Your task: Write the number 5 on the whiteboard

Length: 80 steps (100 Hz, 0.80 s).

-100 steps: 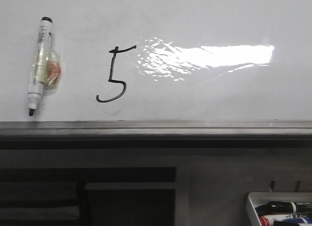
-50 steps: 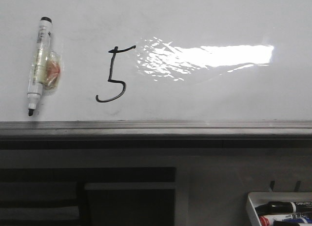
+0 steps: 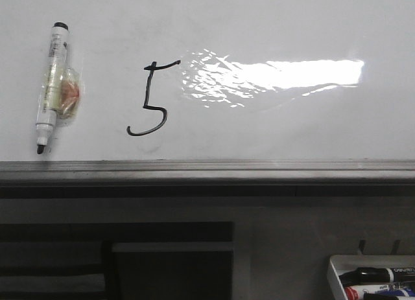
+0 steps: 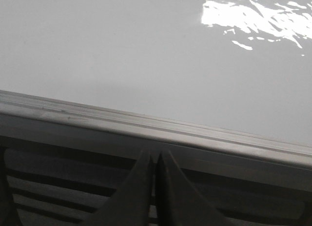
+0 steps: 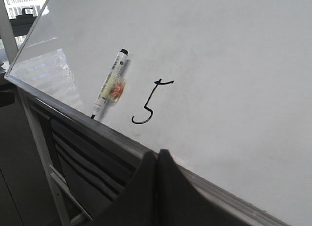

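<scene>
Nearest, at 5 o'clock in the front view, one small white marker tray [image 3: 337,269] held at least four markers [image 3: 369,275]; their label print was too small to read. Both the left gripper [image 4: 155,160] and the right gripper [image 5: 157,155] had their fingers pressed together, holding nothing. Beyond the grey metal edge rail [image 3: 207,170], the large glossy white whiteboard [image 3: 292,28] carried one thin black hand-drawn number 5 [image 3: 152,99]. At 9 o'clock of it, one white marker [image 3: 50,86] lay on the board, tip towards the rail.

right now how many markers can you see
5 at least. One marker lies on the whiteboard, left of the number 5. At least four sit in the tray at lower right: two black, one red, one blue. The picture's edge may hide more.
</scene>
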Motion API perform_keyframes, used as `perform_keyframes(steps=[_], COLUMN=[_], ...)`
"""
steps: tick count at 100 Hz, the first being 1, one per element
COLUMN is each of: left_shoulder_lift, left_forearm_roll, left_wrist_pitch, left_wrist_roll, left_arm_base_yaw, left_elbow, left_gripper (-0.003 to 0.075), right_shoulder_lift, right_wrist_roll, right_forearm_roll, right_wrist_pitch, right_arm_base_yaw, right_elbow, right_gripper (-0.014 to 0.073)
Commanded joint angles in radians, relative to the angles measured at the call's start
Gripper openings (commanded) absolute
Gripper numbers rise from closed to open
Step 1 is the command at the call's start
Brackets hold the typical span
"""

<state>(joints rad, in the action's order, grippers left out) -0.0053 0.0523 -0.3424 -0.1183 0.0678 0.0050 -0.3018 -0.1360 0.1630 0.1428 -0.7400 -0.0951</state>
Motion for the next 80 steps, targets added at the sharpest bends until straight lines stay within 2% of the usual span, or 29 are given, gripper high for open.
perform_keyframes(steps=[1, 20, 29, 39, 65, 80], left_shoulder_lift=[-0.028, -0.028, -0.028, -0.028, -0.028, -0.028], left_forearm_roll=[0.013, 0.013, 0.013, 0.013, 0.013, 0.013], left_wrist_pitch=[0.044, 0.044, 0.044, 0.044, 0.044, 0.044], left_wrist_roll=[-0.009, -0.009, -0.009, -0.009, -0.009, -0.009], left_arm_base_yaw=[0.002, 0.002, 0.002, 0.002, 0.002, 0.002], left_elbow=[0.017, 0.017, 0.017, 0.017, 0.017, 0.017], left_gripper=[-0.002, -0.002, -0.002, -0.002, -0.002, -0.002], right_shoulder_lift=[-0.005, -0.005, -0.005, -0.005, 0.01, 0.164], right_wrist_roll=[-0.004, 0.007, 0.103, 0.173, 0.174, 0.254], right_forearm_roll=[-0.004, -0.089, -0.156, -0.2, -0.2, -0.229], right_wrist_pitch=[0.077, 0.111, 0.114, 0.112, 0.09, 0.037], right_arm_base_yaw=[0.006, 0.026, 0.082, 0.189, 0.552, 0.707], right_elbow=[-0.028, -0.028, -0.028, -0.028, 0.004, 0.093], right_gripper=[-0.005, -0.005, -0.005, -0.005, -0.005, -0.005])
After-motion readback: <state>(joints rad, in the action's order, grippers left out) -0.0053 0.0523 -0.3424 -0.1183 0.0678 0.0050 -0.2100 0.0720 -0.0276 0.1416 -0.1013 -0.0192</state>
